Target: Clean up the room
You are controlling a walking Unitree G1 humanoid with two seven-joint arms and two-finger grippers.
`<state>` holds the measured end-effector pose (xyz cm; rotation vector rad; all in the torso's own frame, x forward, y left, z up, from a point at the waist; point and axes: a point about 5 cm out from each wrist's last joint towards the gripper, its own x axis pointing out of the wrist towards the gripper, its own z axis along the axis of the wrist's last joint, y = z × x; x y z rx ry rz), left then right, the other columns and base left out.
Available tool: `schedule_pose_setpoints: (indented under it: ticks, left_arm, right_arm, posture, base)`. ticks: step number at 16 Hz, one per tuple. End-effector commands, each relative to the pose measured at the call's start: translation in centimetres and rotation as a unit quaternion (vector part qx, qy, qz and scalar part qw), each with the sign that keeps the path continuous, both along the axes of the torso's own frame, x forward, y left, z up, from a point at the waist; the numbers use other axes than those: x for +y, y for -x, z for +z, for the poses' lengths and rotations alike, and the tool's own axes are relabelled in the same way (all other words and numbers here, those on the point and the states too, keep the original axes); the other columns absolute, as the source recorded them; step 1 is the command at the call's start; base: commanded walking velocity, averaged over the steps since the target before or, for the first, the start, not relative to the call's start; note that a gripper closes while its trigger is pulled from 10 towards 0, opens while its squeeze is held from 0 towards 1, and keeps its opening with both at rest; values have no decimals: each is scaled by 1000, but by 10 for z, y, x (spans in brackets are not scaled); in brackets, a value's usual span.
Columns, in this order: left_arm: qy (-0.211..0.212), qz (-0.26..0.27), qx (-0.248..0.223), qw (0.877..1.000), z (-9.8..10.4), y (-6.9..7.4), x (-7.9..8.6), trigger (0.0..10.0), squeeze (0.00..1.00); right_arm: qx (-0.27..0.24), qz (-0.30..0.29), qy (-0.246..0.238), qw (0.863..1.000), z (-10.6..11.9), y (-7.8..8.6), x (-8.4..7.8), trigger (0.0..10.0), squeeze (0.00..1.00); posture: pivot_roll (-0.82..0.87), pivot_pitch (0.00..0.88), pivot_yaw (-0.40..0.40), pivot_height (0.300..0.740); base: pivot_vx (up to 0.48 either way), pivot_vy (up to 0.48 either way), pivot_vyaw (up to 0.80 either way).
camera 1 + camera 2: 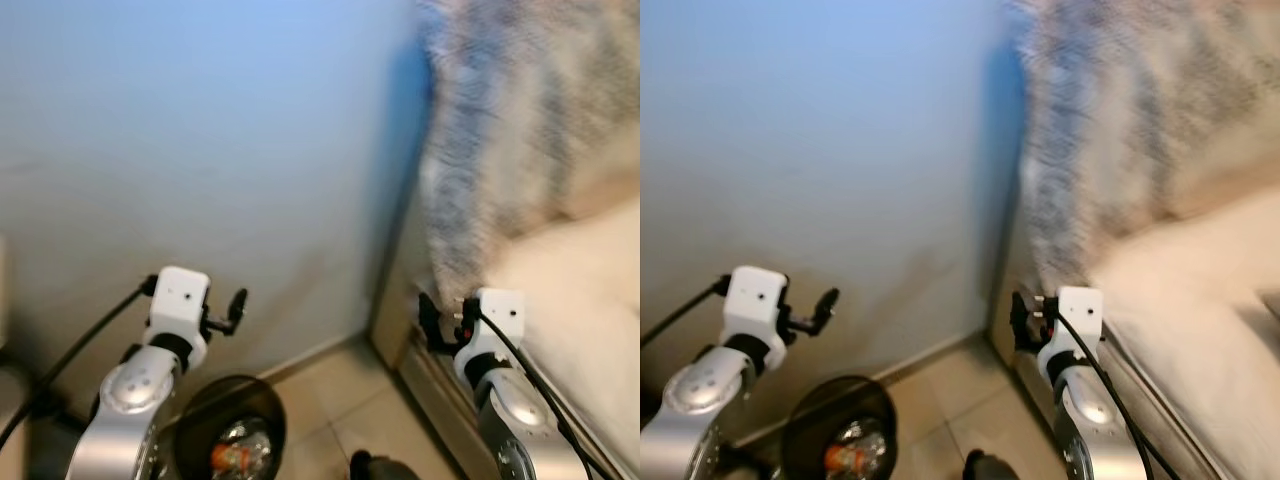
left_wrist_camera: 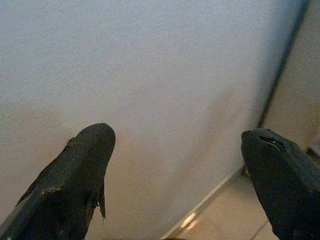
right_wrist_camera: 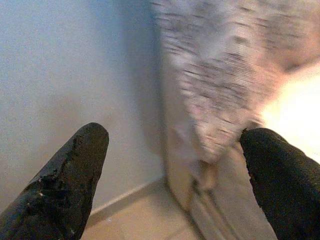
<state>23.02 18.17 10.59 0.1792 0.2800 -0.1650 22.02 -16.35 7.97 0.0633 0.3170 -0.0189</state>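
A black round bin (image 1: pixel 228 432) stands on the tiled floor by the wall, just right of my left arm. Inside it lie a shiny wrapper and something orange (image 1: pixel 222 456). My left gripper (image 2: pixel 178 136) is open and empty, held up facing the pale wall. My right gripper (image 3: pixel 176 135) is also open and empty, pointing at the corner where the wall meets the bed. A grey and beige patterned blanket (image 1: pixel 520 130) hangs over the bed's near corner, blurred.
The pale blue-grey wall (image 1: pixel 200 150) is close in front. A bed with a cream mattress (image 1: pixel 590 300) and a light frame (image 1: pixel 440 395) runs along the right. A small dark object (image 1: pixel 380 467) lies on the beige tiles (image 1: pixel 340 400).
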Motion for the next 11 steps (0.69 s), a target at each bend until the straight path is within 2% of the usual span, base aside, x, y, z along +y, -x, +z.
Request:
schedule_pose_setpoints:
  ticks: [1,4,6,8,10,11]
  left_arm:
    - [-5,-6,-5,1000,3,1,-1,10000,0]
    - [2,-10,-3,1000,3,1,-4,10000,0]
    - [37,1,23,999,1,0,-5,10000,0]
    - [34,-8,27,999,0,1,-6,10000,0]
    - [29,-4,14,999,3,1,-6,10000,0]
    - [34,7,-8,999,8,-1,-5,10000,0]
  right_arm:
    - [-1,-5,-1,1000,2,1,-2,10000,0]
    - [2,-8,-2,1000,2,2,-3,10000,0]
    - [4,-7,0,1000,2,4,-3,10000,0]
    - [4,-5,2,1000,2,4,-4,10000,0]
    - [3,-6,3,1000,3,4,-4,10000,0]
    - [4,-6,3,1000,2,5,-5,10000,0]
  posture:
    - [-6,0,36,740]
    - [-5,0,36,740]
    - [-10,0,37,740]
    - [-16,0,31,740]
    - [-17,0,25,740]
    - [-12,0,21,740]
  base:
    - [0,0,-788]
    - [0,0,-792]
    - [0,0,-788]
    - [0,0,-788]
    - [0,0,-788]
    - [0,0,-788]
